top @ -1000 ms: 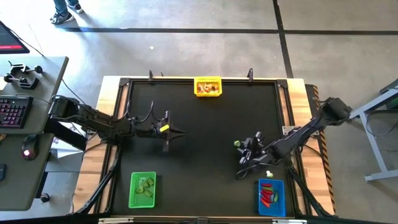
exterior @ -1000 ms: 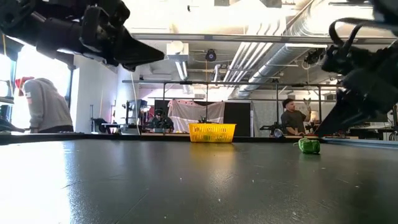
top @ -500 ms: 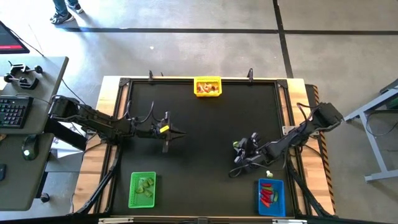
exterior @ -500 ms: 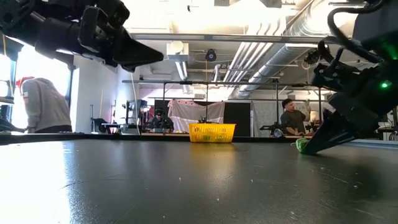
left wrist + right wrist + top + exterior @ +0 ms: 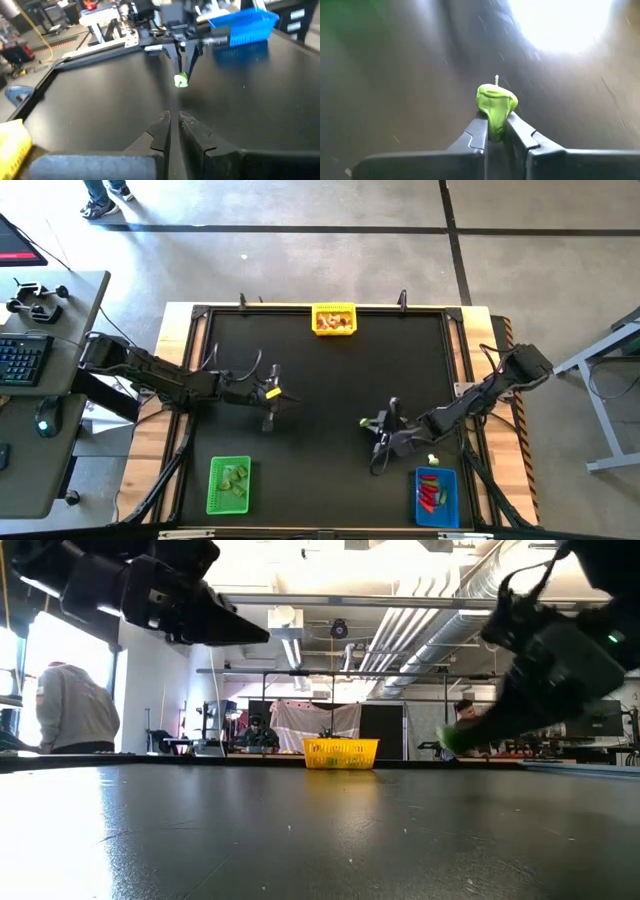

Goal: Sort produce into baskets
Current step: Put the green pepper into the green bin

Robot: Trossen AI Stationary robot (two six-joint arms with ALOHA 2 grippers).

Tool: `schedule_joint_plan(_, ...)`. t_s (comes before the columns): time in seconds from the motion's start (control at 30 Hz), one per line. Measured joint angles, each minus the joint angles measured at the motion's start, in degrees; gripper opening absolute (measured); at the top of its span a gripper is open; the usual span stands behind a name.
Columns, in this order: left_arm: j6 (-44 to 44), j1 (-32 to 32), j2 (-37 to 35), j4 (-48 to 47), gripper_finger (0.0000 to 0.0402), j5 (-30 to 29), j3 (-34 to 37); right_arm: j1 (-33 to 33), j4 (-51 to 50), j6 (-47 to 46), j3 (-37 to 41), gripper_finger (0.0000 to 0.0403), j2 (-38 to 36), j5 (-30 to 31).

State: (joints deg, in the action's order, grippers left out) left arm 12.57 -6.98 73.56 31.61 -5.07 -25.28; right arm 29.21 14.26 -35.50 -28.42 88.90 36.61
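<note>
A small green pepper piece (image 5: 496,106) is between the fingers of my right gripper (image 5: 370,425), which is shut on it right of the table's middle. The piece also shows in the high view (image 5: 365,422), the low view (image 5: 451,738) and the left wrist view (image 5: 180,80). My left gripper (image 5: 286,395) hovers slightly open and empty left of the middle. The yellow basket (image 5: 334,319) stands at the far edge, the green basket (image 5: 229,485) at the near left and the blue basket (image 5: 436,497) at the near right, each with pieces inside. My right gripper pinches the pepper piece between its two fingertips, on the end nearest the gripper (image 5: 494,129). Its thin stem (image 5: 496,79) points away from the fingers. The fingers slant down from the table's right. The piece is lifted clear of the table.
A whitish piece (image 5: 433,461) lies on the black mat just beyond the blue basket. People and workbenches show in the room behind the table. A desk with a keyboard (image 5: 20,360) stands off the table's left side.
My right gripper has shut on the green piece, which lay on the mat a second ago. It has lifted the piece clear and carried it a little toward the table's left.
</note>
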Motion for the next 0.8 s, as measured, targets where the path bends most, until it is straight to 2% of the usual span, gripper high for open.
schedule_joint_plan(0.13,5.9,-0.7,4.5,-1.0,0.0046,0.0,-4.5,-2.4,8.6,8.6,0.0,0.0007,0.0,-1.8)
schedule_joint_plan(0.33,12.0,-0.7,14.4,-2.1,0.0091,-1.8,-12.0,-5.0,21.2,20.1,0.0,0.001,0.0,-6.5)
schedule_joint_plan(0.43,15.3,-0.7,18.7,-1.9,0.0103,-4.2,-15.6,-5.6,24.0,22.0,0.0,0.001,0.0,-8.6)
schedule_joint_plan(0.57,18.6,-1.1,22.8,-1.7,0.0108,-4.3,-19.5,-5.7,24.6,22.7,0.0,0.001,0.0,-8.7)
schedule_joint_plan(0.8,21.4,-1.7,25.1,-1.7,0.0108,-2.1,-21.9,-5.7,25.8,23.0,0.0,0.001,0.0,-8.7)
